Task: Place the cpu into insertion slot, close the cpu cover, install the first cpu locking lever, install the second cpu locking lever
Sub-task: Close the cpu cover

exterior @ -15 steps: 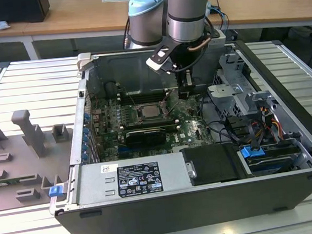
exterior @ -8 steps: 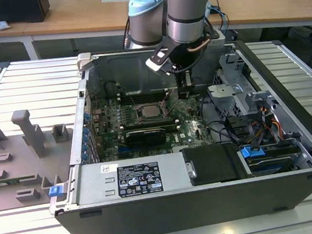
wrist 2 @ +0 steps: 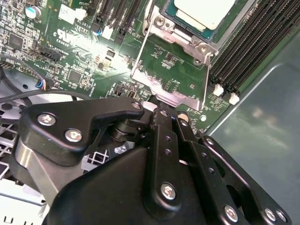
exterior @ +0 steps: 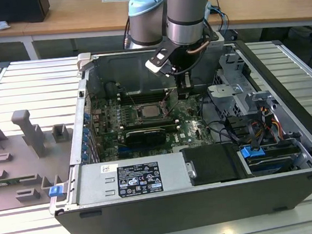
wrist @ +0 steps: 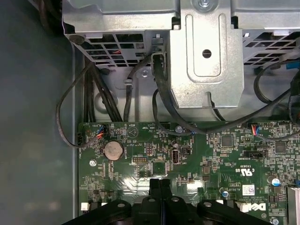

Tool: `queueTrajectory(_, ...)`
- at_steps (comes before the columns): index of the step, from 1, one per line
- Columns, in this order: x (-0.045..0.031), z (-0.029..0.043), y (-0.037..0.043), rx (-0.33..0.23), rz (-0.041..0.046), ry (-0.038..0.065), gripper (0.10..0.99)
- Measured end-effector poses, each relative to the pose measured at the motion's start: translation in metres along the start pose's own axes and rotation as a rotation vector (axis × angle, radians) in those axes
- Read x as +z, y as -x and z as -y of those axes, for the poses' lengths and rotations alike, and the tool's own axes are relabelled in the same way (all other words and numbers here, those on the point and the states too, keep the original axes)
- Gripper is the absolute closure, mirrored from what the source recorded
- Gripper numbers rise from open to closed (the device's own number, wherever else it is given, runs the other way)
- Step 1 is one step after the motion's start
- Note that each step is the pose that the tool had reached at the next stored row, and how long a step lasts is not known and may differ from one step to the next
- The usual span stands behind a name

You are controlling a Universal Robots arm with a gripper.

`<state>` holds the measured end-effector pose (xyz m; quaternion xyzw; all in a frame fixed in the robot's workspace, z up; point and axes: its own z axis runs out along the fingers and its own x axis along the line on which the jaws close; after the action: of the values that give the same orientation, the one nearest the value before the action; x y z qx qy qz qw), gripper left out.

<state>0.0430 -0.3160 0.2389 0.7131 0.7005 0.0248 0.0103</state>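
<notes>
Computer case lies open. The drive cage stands close beside the arm, so room is tight there. Your cpu is already seated in the insertion slot. The cpu cover stands raised off the slot. Closing it looks like the step in hand, and calls for a gentle push down toward the slot. Gripper fingers are pressed together at the cover's free edge. Memory slots flank the slot.
</notes>
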Motion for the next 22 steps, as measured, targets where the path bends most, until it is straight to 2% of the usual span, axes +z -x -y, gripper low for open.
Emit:
queueTrajectory(5,0.0017,0.0013,0.0001,0.000,-0.0026,0.000,0.980)
queueTrajectory(7,0.0016,0.0032,0.0001,0.001,-0.0084,-0.001,0.980)
queueTrajectory(12,-0.0078,0.0030,-0.0001,0.000,-0.0084,-0.001,0.980)
queueTrajectory(14,-0.0085,0.0037,-0.0001,0.001,-0.0088,0.000,0.980)
queueTrajectory(22,-0.0090,0.0150,0.0001,0.001,-0.0087,-0.001,0.980)
